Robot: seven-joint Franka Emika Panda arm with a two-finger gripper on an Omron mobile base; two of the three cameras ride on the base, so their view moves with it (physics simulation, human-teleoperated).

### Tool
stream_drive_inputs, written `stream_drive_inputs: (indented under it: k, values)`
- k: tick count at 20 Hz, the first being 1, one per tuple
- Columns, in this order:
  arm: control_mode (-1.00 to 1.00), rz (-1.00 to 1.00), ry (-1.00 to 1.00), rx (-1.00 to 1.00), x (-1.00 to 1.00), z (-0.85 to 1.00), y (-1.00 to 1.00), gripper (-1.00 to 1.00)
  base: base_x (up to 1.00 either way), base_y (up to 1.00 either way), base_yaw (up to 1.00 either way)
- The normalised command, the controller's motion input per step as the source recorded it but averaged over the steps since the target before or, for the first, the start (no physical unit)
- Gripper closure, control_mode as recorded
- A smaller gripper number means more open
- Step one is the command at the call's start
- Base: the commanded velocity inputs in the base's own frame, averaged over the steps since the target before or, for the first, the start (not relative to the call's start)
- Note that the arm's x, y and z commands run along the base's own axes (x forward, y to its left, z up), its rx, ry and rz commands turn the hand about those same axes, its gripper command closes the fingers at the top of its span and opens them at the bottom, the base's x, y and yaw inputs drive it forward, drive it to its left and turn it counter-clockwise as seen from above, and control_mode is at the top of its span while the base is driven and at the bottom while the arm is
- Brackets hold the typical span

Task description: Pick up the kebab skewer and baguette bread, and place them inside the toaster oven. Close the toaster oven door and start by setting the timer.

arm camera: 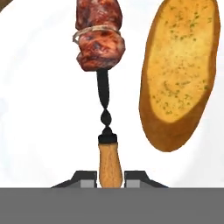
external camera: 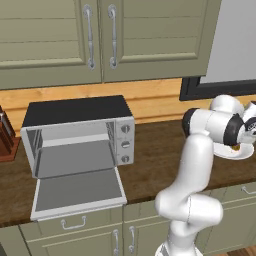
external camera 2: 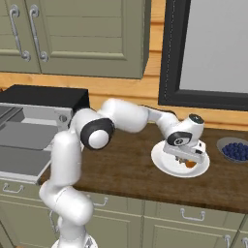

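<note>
both fingers [arm camera: 85, 178] of the gripper [arm camera: 110, 177] are being pressed shut on the skewer [arm camera: 101, 52] handle. it is being held over a white plate [external camera 2: 162, 163], bread [arm camera: 179, 72] lying beside.

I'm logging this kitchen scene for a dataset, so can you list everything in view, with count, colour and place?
toaster oven: one, silver with black top, on the counter at left
toaster oven door: one, silver frame with grey glass, dropped open over the counter's front edge
plate: one, white, on the counter under the gripper
kebab skewer: one, dark red chunks with a tan handle, held just above the plate
baguette bread: one, golden-orange, on the plate beside the skewer
bowl of blueberries: one, grey with blue berries, counter at far right
knife block: one, reddish-brown, left of the oven
wall cabinets: olive-green, above the counter
gripper: one, dark tips, shut on the skewer's handle
</note>
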Motion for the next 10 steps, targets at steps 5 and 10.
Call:
stream_drive_inputs:
  k: [5, 10]
  values:
    - [-1.00, 0.04, -0.12, -0.02, -0.61, 0.91, 0.74, 1.00, 0.00, 0.00, 0.00]
    - [-1.00, 0.12, -0.13, -0.08, -1.00, 0.67, 0.83, 1.00, 0.00, 0.00, 0.00]
